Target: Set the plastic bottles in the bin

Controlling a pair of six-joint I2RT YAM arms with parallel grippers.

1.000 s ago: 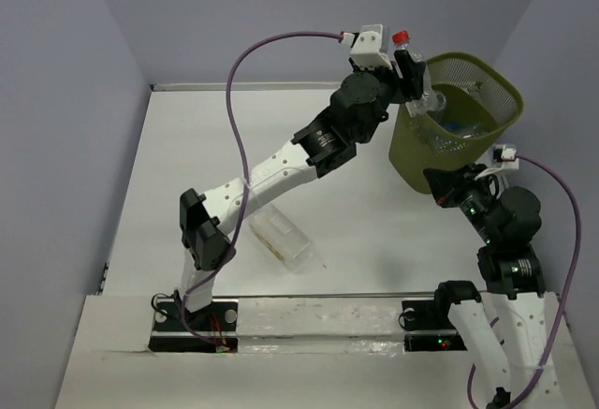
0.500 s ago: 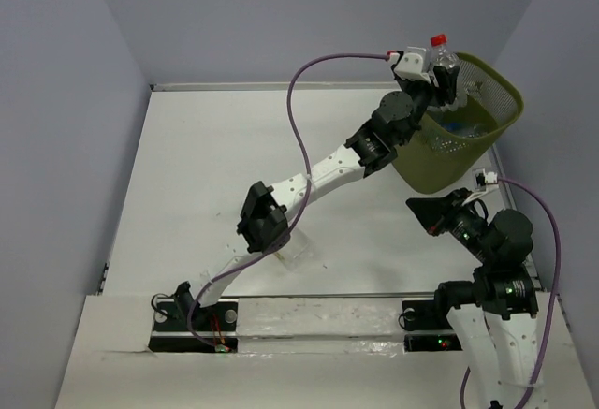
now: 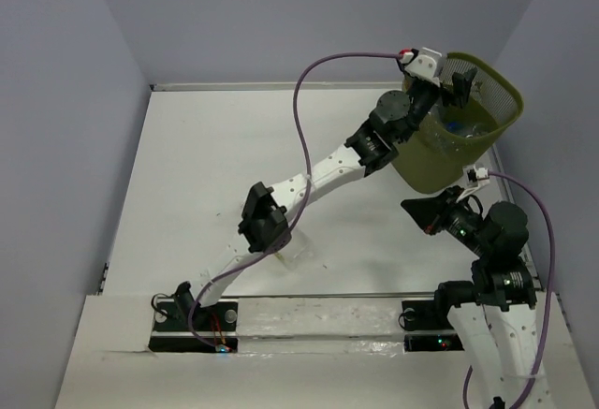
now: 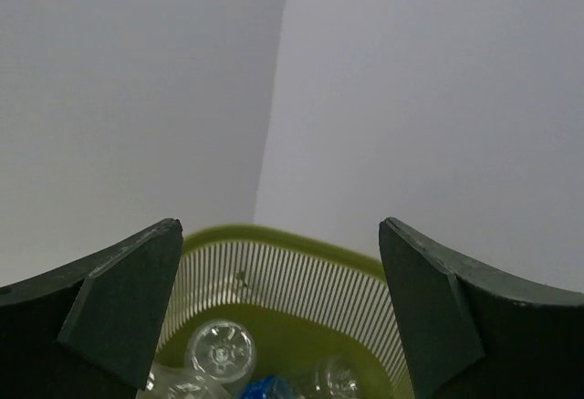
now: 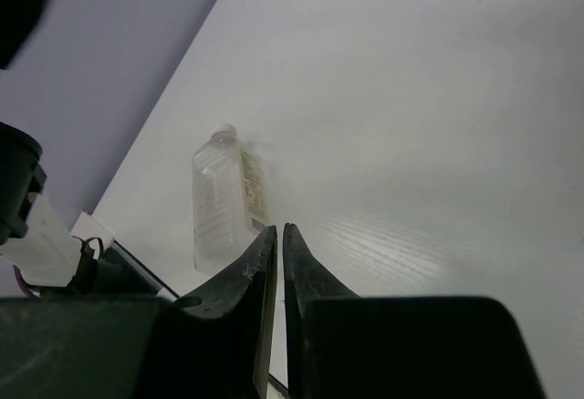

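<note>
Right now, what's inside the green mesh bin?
Several clear plastic bottles lie in the bin, with something blue among them. The open left gripper hangs above. Its fingers and the bin's wall hide the rest, so the full count can't be told.

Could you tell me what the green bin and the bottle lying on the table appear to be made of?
The bin: probably matte olive plastic or coated metal, with slotted, see-through walls. The bottle: likely clear plastic, since the table shows through it.

Soft even lighting, faint shadows, mild glare, wrist views slightly hazy
</note>
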